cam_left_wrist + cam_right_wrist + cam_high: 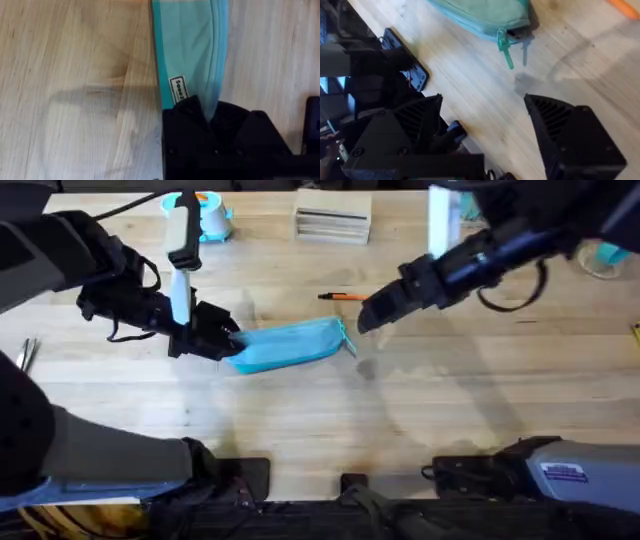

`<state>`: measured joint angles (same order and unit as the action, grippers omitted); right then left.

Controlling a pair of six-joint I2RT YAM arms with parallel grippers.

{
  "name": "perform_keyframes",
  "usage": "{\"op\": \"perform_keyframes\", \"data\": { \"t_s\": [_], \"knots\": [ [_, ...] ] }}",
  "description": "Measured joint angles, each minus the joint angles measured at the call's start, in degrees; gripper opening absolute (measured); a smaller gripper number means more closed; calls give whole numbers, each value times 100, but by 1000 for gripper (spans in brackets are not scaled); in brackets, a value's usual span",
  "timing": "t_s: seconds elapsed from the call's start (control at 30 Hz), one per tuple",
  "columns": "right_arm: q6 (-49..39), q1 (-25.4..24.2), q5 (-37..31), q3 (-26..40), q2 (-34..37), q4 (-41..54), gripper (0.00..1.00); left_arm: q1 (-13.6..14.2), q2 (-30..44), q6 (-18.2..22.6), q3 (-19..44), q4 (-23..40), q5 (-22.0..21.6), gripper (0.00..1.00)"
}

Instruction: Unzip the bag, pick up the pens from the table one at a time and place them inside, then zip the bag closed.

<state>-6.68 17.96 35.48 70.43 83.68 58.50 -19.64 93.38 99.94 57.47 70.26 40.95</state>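
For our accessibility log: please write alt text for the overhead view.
The left gripper is shut on one end of the light blue bag lying on the wooden table, while the right gripper hovers open by the bag's other end. One orange pen lies just beyond the bag.

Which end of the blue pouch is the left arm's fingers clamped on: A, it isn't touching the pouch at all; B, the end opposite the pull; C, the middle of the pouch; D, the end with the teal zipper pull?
B: the left gripper is shut on the bag at its end away from the teal pull tab, which hangs at the far end near the open right gripper.
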Motion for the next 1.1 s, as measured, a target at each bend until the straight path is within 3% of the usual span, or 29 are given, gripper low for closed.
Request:
{"op": "perform_keyframes", "data": {
  "t_s": [0.37, 0.63, 1.1],
  "knots": [
    [-4, 538, 27, 0, 945, -234, 997, 1, 0, 0, 0, -26, 2, 41],
    [-22, 562, 40, 0, 1132, -541, 997, 0, 0, 0, 0, -48, 2, 41],
    [-343, 1119, -944, -15, 1132, -1481, 996, 0, 0, 0, -2, -111, 16, 41]
  ]
}}
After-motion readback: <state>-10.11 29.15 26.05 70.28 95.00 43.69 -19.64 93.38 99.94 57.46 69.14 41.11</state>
